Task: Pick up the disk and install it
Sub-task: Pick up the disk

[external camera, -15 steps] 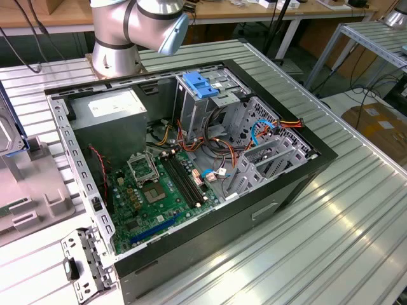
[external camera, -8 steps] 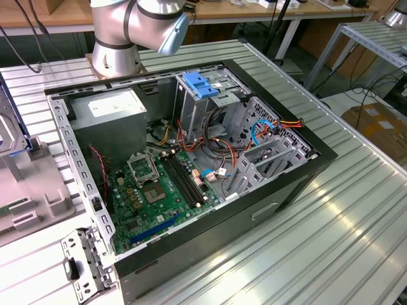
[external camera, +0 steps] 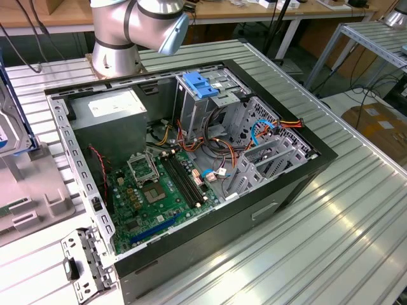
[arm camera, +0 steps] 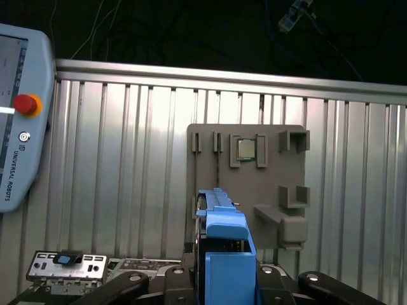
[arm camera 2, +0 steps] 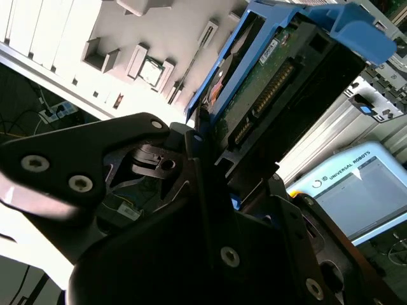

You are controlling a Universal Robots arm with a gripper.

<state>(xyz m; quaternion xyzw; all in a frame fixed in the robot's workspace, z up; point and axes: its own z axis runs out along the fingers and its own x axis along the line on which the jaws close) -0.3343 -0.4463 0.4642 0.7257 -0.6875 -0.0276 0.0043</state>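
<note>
Gripper pinched on the disk, second wrist view. The disk stands between the jaws. Its long axis runs straight out from the palm, with the blue tab at the far end. Beyond it in the first wrist view: teach pendant, then grey fixture plate. Judged lifted, not yet installed. The open computer case shows in the exterior view.
</note>
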